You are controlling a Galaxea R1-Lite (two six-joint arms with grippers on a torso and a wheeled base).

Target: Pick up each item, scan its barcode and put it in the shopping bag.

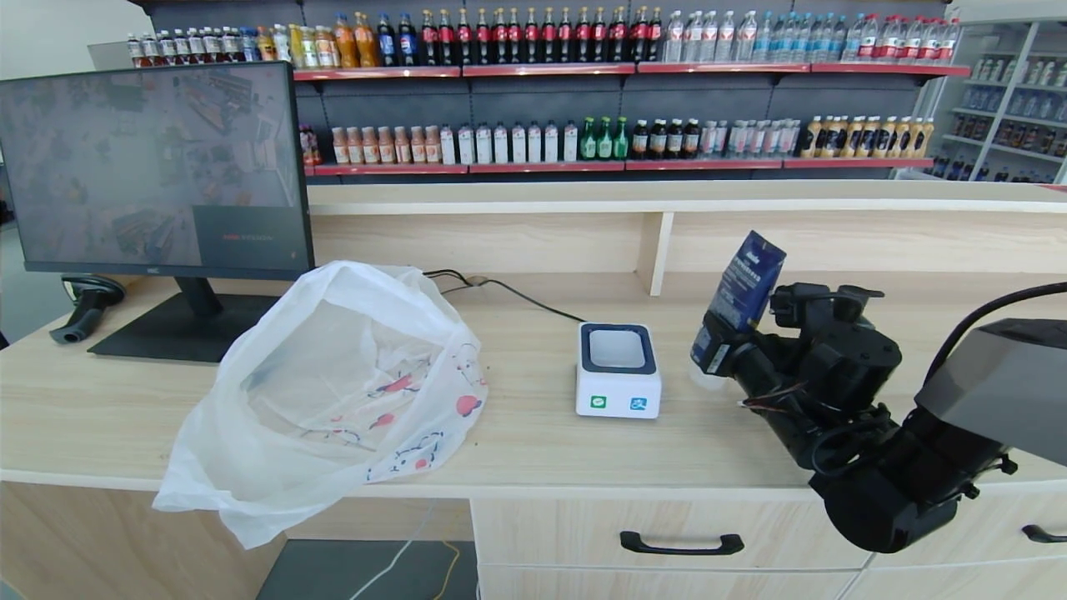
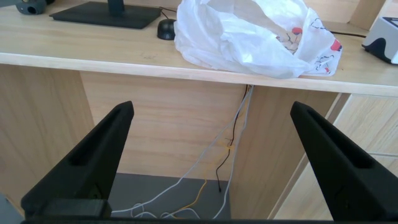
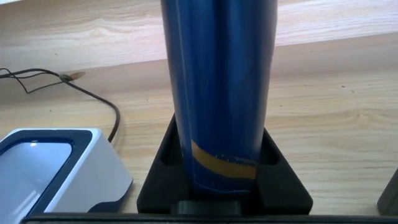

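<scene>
My right gripper [image 1: 723, 346] is shut on a tall blue packet [image 1: 740, 296], held upright just above the counter to the right of the white barcode scanner [image 1: 618, 369]. In the right wrist view the blue packet [image 3: 219, 93] stands between the jaws, with the scanner [image 3: 56, 168] close beside it. The white plastic shopping bag [image 1: 333, 392] lies open on the counter left of the scanner. My left gripper [image 2: 211, 155] hangs open below the counter's front edge, under the bag [image 2: 255, 34].
A monitor [image 1: 154, 167] on a black stand sits at the counter's back left, with a handheld scanner [image 1: 87, 304] beside it. A black cable [image 1: 500, 292] runs behind the scanner box. A raised wooden ledge [image 1: 667, 208] backs the counter. Drawers with black handles [image 1: 682, 546] are below.
</scene>
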